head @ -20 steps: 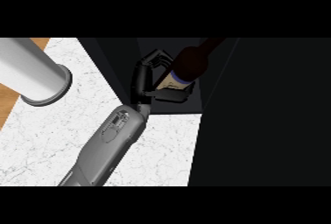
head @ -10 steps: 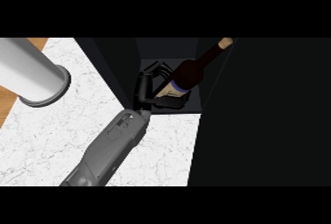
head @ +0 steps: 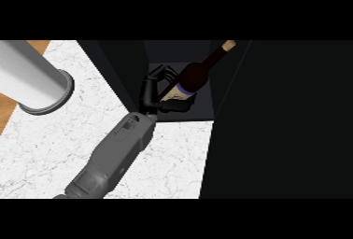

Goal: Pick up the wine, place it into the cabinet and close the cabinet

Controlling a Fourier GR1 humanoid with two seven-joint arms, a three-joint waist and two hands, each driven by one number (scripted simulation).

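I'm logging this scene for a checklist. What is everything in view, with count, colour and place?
wine bottle: one, dark with a pale label, tilted inside the cabinet, held at its lower part
cabinet: one, black, open, at right and top
counter: one, white marble, at left and centre
cylinder: one, grey, upper left on the counter
wood surface: brown strip, far left
hand: one, black, on a grey forearm, curled round the bottle; which hand cannot be told
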